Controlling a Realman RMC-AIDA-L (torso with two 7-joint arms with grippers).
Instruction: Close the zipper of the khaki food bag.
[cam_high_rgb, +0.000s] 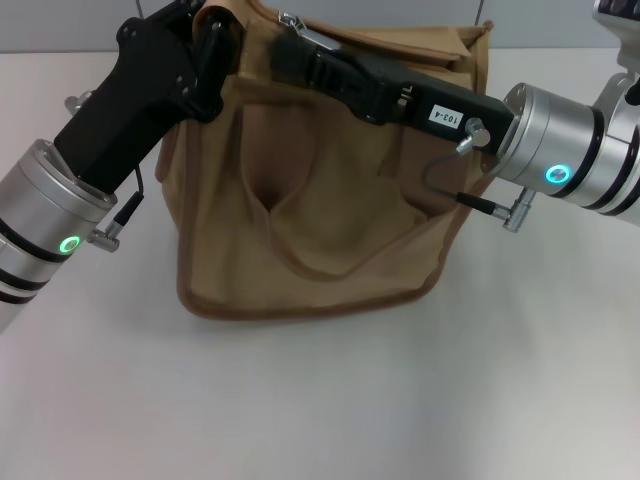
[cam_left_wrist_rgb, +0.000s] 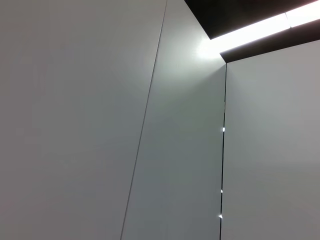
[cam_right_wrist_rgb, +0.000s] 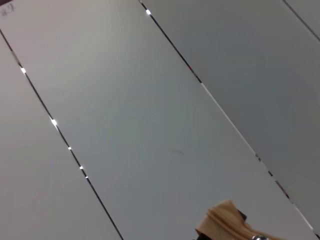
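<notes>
Khaki food bag (cam_high_rgb: 320, 240) stands on the table (cam_high_rgb: 320, 400), arms flanking it

Even, soft overhead light fills the head view, leaving only a faint shadow under the khaki food bag (cam_high_rgb: 310, 200) on the white table (cam_high_rgb: 320, 400), while a ceiling light strip (cam_left_wrist_rgb: 260, 27) flares, perhaps overexposed, in the left wrist view.

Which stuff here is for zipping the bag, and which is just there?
For the job:
khaki food bag
zipper, at the bag's top
left pincer, at the bag's top corner
right pincer, reaching across the bag's top

Just there:
white table
</notes>
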